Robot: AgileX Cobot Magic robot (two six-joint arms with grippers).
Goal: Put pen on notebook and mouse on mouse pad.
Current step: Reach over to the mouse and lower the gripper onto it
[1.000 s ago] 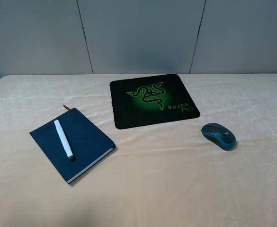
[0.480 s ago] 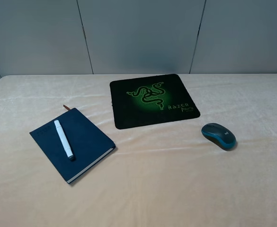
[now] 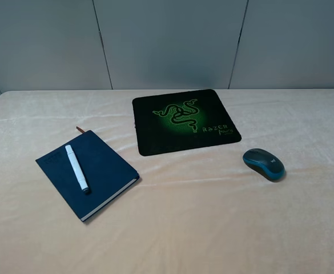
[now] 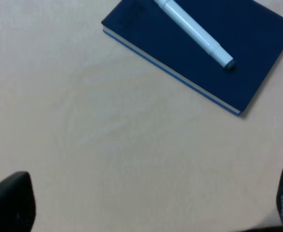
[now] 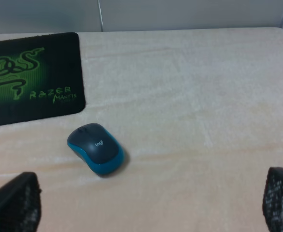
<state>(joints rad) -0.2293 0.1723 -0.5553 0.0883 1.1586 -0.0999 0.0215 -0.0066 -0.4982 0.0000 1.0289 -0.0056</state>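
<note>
The white pen [image 3: 76, 168] lies diagonally on the navy notebook [image 3: 98, 174] at the table's left; in the left wrist view the pen [image 4: 194, 33] rests on the notebook [image 4: 238, 29] too. The mouse [image 3: 264, 164], grey on top with blue sides, sits on the cloth to the right of the black mouse pad [image 3: 184, 121] and a little nearer than it, apart from it. Neither arm shows in the exterior view. My left gripper [image 4: 148, 208] is open above bare cloth, short of the notebook. My right gripper [image 5: 146, 203] is open, short of the mouse [image 5: 96, 148], with the mouse pad [image 5: 32, 79] beyond.
A beige cloth [image 3: 201, 222] covers the whole table. A grey panelled wall [image 3: 167, 40] stands behind the table's far edge. A thin brown ribbon [image 3: 80, 130] pokes out of the notebook's far corner.
</note>
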